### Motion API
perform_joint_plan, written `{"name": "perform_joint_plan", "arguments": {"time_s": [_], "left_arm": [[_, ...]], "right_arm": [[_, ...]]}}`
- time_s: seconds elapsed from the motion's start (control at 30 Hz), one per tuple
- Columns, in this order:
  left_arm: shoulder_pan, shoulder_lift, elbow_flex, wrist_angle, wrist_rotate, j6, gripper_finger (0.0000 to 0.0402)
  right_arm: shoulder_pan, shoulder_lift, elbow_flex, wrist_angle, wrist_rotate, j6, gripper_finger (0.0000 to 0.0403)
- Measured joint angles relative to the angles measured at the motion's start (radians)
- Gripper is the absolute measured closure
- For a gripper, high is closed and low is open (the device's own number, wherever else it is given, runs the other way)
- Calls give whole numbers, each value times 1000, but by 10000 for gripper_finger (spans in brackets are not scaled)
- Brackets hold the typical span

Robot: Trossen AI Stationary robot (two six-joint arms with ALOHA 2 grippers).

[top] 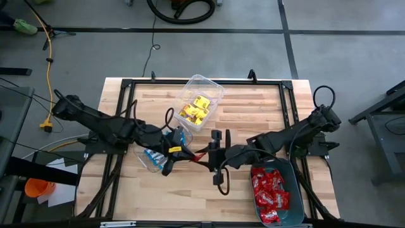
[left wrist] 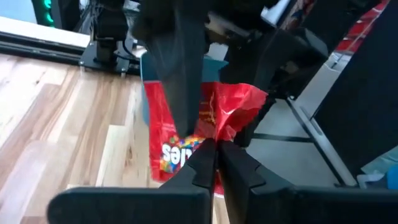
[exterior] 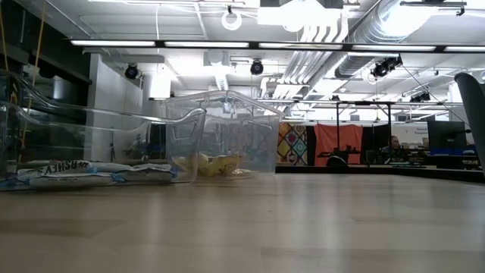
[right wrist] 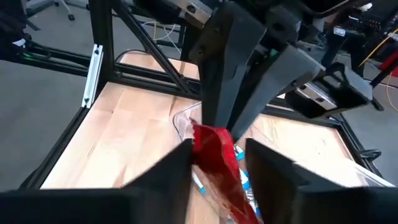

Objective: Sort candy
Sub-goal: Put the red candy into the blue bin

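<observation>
One red candy packet [top: 198, 152] hangs in the air over the middle of the table, between my two grippers. My left gripper [top: 190, 152] reaches in from the left and is shut on it. My right gripper [right wrist: 217, 155] comes from the right and is open, with one finger on each side of the packet [right wrist: 217, 158]. A clear tub of blue-and-white candy [top: 152, 157] sits under my left arm. A clear tub of yellow candy [top: 201, 101] stands farther back. Neither gripper shows in the low view. My left gripper pinches one end of the red packet [left wrist: 211, 134] between its two fingertips [left wrist: 239, 165], coming roughly level from the table's left. The packet is lifted clear of the table and hangs slanting below the fingers [right wrist: 233, 81]. My right gripper's one finger [right wrist: 171, 171] lies close against the packet's side; I cannot tell whether it touches.
A teal bin [top: 295, 190] full of red candy sits at the near right, under my right arm. A black frame [top: 126, 88] runs around the table top. In the low view the two clear tubs [exterior: 91, 144] [exterior: 227, 136] stand at the left; bare wood lies to the right.
</observation>
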Motion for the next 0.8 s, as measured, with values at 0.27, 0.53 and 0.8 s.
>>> {"name": "perform_joint_plan", "arguments": {"time_s": [0.27, 0.53, 0.8], "left_arm": [[7, -34, 39, -7, -23, -1, 343], [7, -136, 161, -355, -146, 57, 280], [-25, -307, -86, -256, -245, -73, 268]], "right_arm": [[0, -22, 1, -63, -18, 9, 379], [7, -174, 2, -325, -21, 166, 394], [203, -234, -5, -929, -80, 688, 394]]}}
